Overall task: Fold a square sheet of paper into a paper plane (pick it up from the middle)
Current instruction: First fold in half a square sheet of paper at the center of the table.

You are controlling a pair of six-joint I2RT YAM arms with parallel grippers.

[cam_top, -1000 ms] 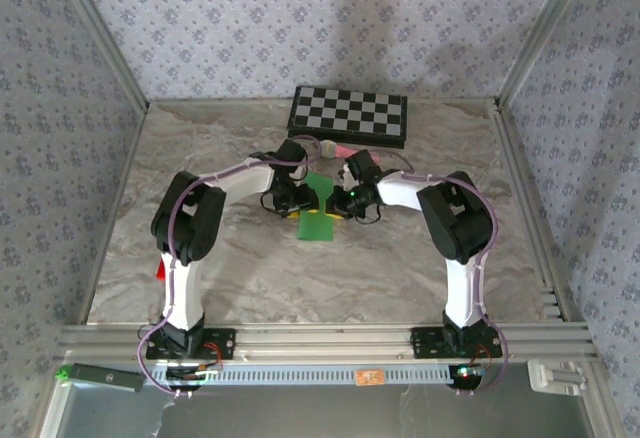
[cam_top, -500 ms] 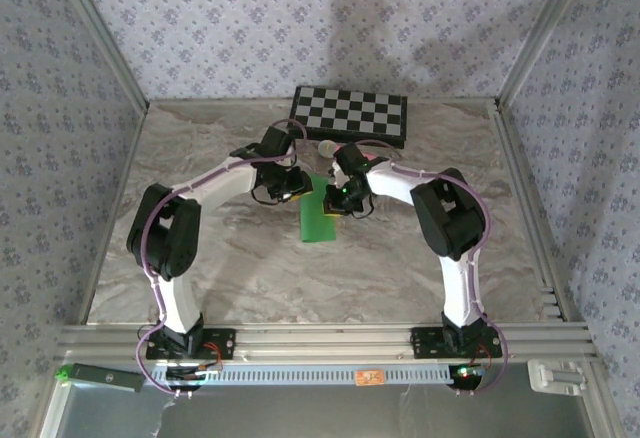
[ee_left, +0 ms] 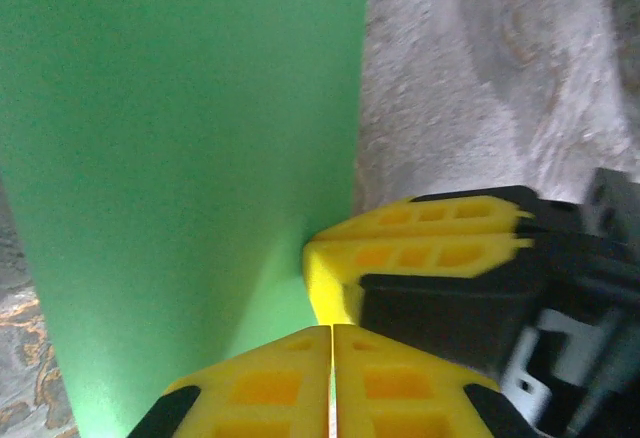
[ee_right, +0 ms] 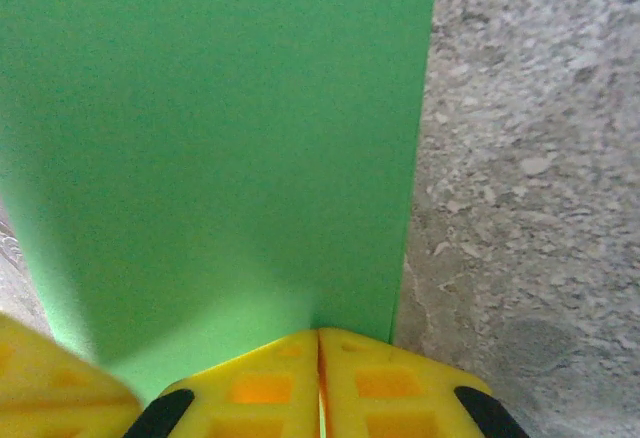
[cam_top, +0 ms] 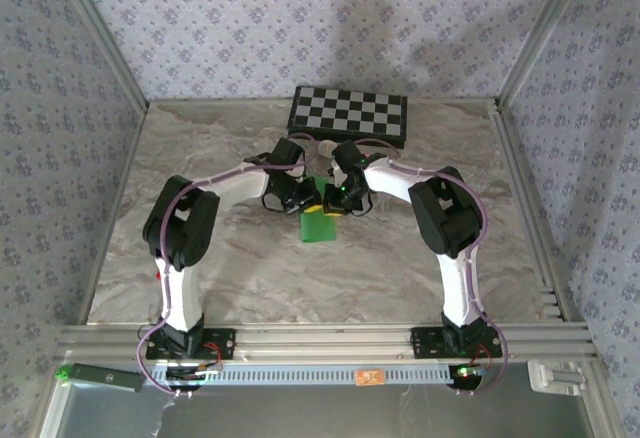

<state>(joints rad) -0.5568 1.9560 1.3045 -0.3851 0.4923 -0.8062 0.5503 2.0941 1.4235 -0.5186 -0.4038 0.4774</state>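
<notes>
We look down on a grey marbled bench (cam_top: pixel 220 258) with a black-and-white checkered board (cam_top: pixel 348 115) lying at its far edge. Two white arms reach in from the near edge and meet at the middle of the bench.

Half a second ago the left arm (cam_top: pixel 235 176) was slightly further to the left, with its jaws apart and clear of the paper. It has now come back in beside the right arm (cam_top: pixel 400 176), and its jaws have closed. In the left wrist view, its two yellow fingers (ee_left: pixel 260 388) press together with no gap, right at the edge of the green surface. The right jaws are closed the same way and have not changed, nipping the paper's edge just beside the left pair.

We judge that the left pair now hovers closed above the paper, so the arms cannot yet lift or crease it together.

The bright green sheet of paper (cam_top: pixel 319 228) lies at the centre of the bench, between the two sets of jaws. From above it reads as a narrow strip, not a square. Its long axis runs from near to far, from the arm bases toward the checkered board. The far end sticks out beyond the jaws and the near end is free. Both ends look blunt; we see no pointed nose yet.
</notes>
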